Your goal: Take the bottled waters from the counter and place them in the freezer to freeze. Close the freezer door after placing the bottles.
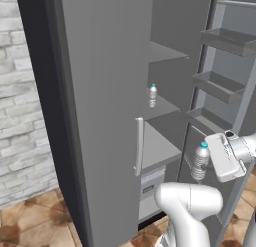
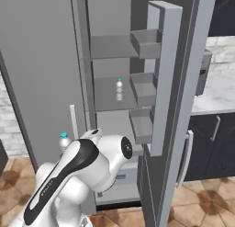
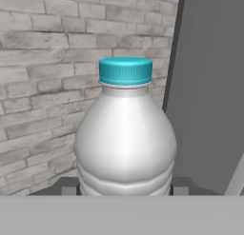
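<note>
My gripper (image 3: 124, 187) is shut on one bottled water (image 3: 125, 134), a white ribbed bottle with a teal cap, held upright. In the left base view this bottle (image 1: 200, 162) hangs in front of the open freezer (image 1: 167, 111), at the level of its lower shelf, with the gripper (image 1: 206, 166) at its right side. In the right base view its cap and shoulder (image 2: 64, 141) peek out behind my arm. The other bottled water (image 1: 153, 96) (image 2: 119, 89) stands upright on a middle freezer shelf. The freezer door (image 2: 176, 106) (image 1: 225, 86) is swung wide open, its bins facing in.
The wider grey fridge door (image 1: 100, 116) with a slim handle (image 1: 138, 146) stands shut left of the opening. A brick wall (image 1: 22, 116) lies beyond it. The marble counter (image 2: 220, 95) with a grey toaster oven (image 2: 204, 70) sits behind the open door. A drawer (image 1: 150, 191) fills the freezer's bottom.
</note>
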Robot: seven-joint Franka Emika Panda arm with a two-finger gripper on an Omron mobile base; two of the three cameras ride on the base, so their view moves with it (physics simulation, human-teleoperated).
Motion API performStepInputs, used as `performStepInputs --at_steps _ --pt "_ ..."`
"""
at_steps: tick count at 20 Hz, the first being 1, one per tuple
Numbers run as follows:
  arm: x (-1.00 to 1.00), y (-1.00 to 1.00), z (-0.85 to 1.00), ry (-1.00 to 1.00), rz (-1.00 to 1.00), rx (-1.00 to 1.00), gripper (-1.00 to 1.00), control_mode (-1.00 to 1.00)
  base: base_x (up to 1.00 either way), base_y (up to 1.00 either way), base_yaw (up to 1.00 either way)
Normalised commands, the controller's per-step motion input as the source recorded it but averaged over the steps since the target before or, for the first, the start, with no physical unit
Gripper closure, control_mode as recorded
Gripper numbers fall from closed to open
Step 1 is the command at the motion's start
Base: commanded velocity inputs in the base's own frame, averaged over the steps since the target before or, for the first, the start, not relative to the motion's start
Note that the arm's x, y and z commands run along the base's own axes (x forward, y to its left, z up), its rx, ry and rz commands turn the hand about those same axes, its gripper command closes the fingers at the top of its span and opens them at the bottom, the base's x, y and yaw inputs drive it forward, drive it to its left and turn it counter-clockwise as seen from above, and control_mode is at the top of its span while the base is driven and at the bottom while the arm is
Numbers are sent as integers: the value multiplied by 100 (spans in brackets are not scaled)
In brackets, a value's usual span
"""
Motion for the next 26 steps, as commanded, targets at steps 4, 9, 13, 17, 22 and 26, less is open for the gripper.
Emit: performStepInputs --at_steps 4,9,13,17,22,26 --pt "0 0 0 0 0 0 100 100 2 -13 -4" --pt "0 0 0 0 0 0 100 100 35 -5 -23" --pt "0 0 0 0 0 0 100 100 31 0 -35" --pt "0 0 0 0 0 0 100 100 26 0 -41" --pt "0 0 0 0 0 0 100 100 24 2 -41" --pt "0 0 0 0 0 0 100 100 32 22 -29"
